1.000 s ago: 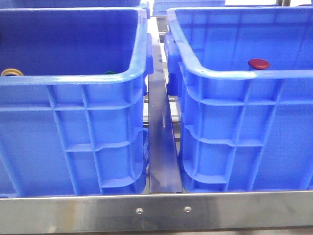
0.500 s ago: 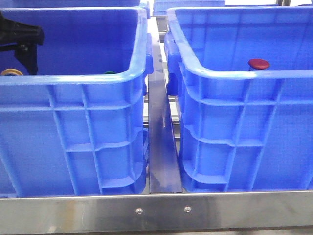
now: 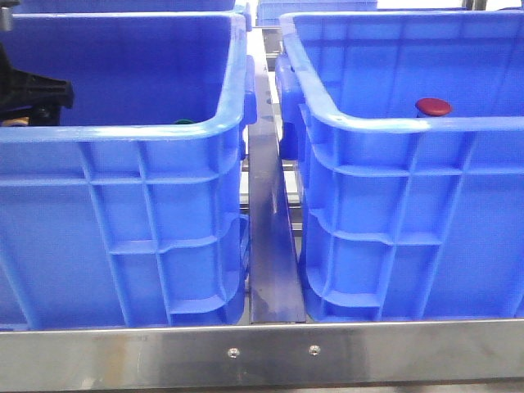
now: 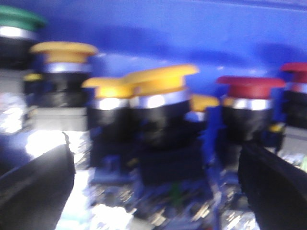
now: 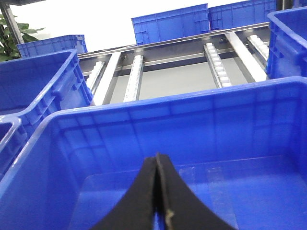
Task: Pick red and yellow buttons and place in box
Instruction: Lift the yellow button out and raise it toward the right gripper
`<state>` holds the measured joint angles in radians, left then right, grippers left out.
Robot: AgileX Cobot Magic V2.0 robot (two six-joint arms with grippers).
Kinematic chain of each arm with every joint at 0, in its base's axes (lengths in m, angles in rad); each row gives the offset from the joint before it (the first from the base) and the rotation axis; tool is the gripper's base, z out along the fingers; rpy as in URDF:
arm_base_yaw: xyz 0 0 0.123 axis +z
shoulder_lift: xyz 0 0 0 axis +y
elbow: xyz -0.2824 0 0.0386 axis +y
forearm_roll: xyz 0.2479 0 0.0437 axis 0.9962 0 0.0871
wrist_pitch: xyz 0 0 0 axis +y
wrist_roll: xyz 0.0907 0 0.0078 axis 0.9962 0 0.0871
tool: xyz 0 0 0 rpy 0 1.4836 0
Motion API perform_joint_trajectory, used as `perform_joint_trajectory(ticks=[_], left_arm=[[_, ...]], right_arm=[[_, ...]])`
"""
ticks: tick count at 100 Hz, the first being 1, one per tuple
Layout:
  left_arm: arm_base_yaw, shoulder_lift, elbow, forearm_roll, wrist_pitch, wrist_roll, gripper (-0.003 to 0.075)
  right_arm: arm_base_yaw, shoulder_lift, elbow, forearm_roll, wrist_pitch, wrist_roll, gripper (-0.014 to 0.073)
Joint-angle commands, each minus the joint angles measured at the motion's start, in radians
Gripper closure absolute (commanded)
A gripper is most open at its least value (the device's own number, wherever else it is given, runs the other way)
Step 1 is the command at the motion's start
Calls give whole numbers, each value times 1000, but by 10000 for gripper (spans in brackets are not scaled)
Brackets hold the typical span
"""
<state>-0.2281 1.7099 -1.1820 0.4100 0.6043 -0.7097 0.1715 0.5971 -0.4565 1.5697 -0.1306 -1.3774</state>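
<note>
Yellow button point(image 4: 160, 79) stands centred between your left gripper's point(image 4: 153, 182) wide-open, empty fingers point(image 4: 36, 187), mid-frame; a red button point(image 4: 249, 88) sits right of it. Your right gripper point(image 5: 157, 191) is closed, empty, over the blue crate point(image 5: 192, 120).

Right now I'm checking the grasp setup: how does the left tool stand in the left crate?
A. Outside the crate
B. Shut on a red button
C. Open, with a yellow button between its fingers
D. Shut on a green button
C: the left tool is spread wide, its fingers flanking a yellow button without touching it.

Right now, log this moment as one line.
left gripper open, low among yellow mushroom-cap buttons | right gripper shut, empty | dark red button in right blue crate
</note>
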Motion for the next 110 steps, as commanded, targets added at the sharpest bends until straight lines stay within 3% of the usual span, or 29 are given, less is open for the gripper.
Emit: perform_joint_trajectory(ticks=[1,11,23,32,58,90,110], left_arm=[[3,-26,-33,7,-51,-11,83],[3,-11,-33,7,-56,-11,92],[3,-8,-33,7,-55,-11,175],[3,-8,-33,5,-54,-11,297],[3,-38,-33,1,-50,-11,741],[-7,-164,-33,1,39,43,739],[-79,-302,-24,-1,85,105,739]], right_arm=[[-8,-2,-25,-6,16,-9,690],[-8,-2,-25,-6,16,-9,690],[-8,-2,-25,-6,16,-9,690],[-8,-2,-25,-6,16,-9,690],[-8,-2,-25,-6,16,-9,690],[-8,-2,-25,-6,12,-9,690],[-8,-2,-25,-6,12,-9,690]])
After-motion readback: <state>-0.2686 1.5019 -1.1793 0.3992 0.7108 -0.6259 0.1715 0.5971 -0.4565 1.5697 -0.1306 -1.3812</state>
